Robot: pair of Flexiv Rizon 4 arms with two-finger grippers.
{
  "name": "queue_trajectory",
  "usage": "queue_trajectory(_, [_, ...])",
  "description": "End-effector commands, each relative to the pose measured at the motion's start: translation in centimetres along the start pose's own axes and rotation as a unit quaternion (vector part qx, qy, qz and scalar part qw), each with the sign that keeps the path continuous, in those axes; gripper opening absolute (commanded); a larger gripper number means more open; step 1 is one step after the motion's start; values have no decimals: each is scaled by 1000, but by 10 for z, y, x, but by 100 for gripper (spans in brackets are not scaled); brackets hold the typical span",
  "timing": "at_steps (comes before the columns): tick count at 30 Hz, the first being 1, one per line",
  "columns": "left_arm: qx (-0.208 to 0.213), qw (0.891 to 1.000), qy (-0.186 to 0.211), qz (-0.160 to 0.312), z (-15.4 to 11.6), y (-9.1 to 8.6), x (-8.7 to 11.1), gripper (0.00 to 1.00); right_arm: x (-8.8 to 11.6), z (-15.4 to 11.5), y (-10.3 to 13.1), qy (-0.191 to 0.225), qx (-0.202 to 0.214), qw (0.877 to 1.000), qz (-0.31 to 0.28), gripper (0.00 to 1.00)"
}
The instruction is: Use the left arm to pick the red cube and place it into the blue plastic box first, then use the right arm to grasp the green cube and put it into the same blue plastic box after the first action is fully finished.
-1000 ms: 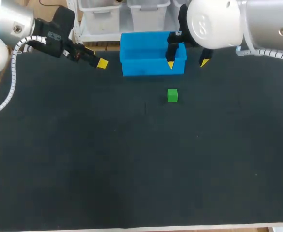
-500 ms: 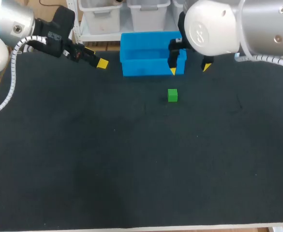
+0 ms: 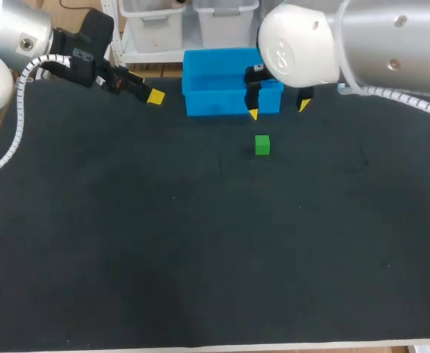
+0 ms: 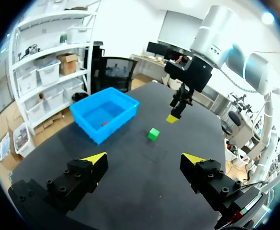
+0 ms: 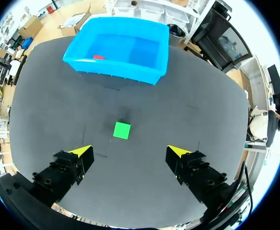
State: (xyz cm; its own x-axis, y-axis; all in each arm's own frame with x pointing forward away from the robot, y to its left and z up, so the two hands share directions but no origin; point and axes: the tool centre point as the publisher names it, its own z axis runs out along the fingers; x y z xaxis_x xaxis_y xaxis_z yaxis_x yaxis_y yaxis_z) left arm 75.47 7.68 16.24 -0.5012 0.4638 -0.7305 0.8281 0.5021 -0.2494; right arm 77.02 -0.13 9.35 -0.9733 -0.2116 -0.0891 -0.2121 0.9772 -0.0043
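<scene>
Green cube (image 3: 262, 145): rests flat on the black table (image 3: 200, 257), near of the blue box (image 3: 215, 103) toward its right end, and apart from it. Red cube (image 5: 97, 57): already inside the box, at its left side, so the first step reads as complete and the green cube is the piece in hand.

Right gripper (image 5: 130, 152): fingers spread wide, holding nothing. In the wrist view the green cube lies ahead of it and roughly centred between the two fingers.

Left gripper (image 4: 144, 158): fingers likewise spread and empty, parked at the far left of the table, left of the box.

Handling (judged): the cube looks small, rigid and light, with smooth flat faces that could slip under an off-centre pinch. Take it on two opposite side faces, at mid-height.

Orientation: as a cube it has no long axis. Its sides run roughly parallel to the box's near wall, so either pair of side faces would serve.
</scene>
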Motion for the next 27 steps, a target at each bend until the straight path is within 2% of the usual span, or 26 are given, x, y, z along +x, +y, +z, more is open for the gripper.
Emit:
queue_trajectory(1, [1, 1000, -3, 2, 0, 0, 1, 100, -13, 5, 7, 21, 6, 1000, 13, 100])
queue_trajectory(15, [1, 1000, -3, 2, 0, 0, 1, 100, -20, 22, 19, 10, -6, 999, 43, 100])
queue_trajectory(27, [1, 1000, -3, 2, 0, 0, 1, 100, -10, 46, 16, 7, 5, 998, 56, 100])
